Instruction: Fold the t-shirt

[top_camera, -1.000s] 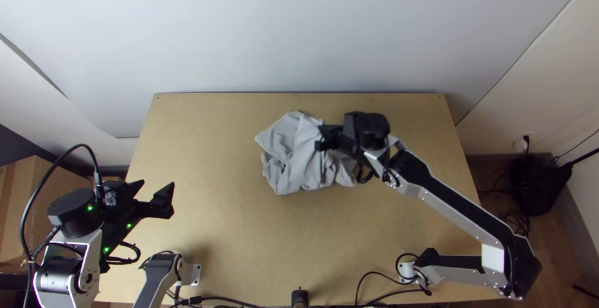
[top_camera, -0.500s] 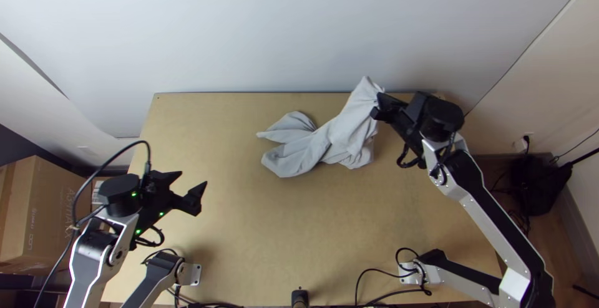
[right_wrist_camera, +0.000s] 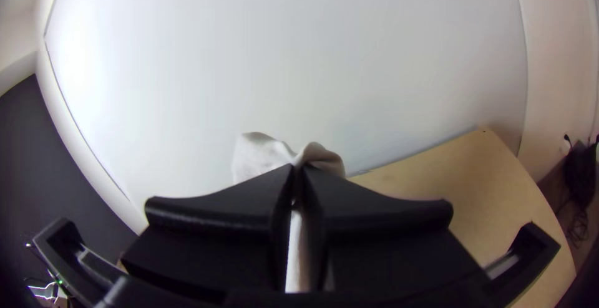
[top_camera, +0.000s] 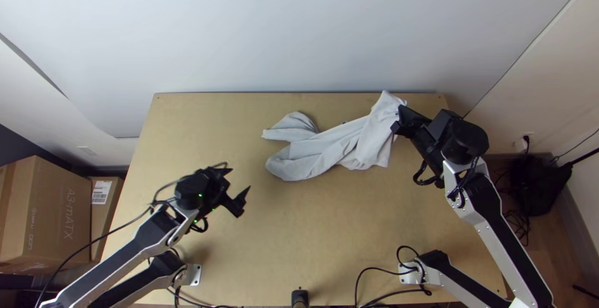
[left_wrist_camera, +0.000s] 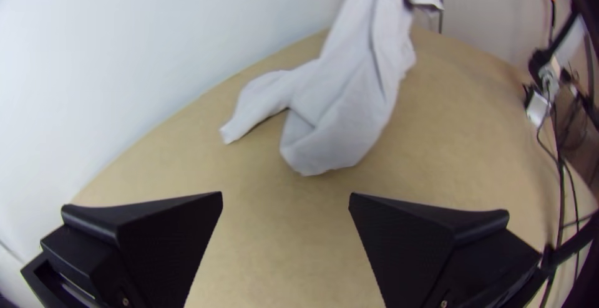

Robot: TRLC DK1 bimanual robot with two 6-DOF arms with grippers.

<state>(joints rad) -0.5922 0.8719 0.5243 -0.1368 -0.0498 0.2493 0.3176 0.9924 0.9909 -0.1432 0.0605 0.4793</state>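
T-shirt [top_camera: 368, 139]: one, bunched, part pinched in right gripper [right_wrist_camera: 298, 166]. Left gripper [left_wrist_camera: 286, 194]: wide, empty. Folds completed: none visible. Outstanding: spreading, all folding.

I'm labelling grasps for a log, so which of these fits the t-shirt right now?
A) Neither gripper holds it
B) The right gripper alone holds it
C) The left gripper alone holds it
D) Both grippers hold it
B: the right gripper is closed on a bunched part of the t-shirt, while the left gripper is open, with no cloth between its fingers.
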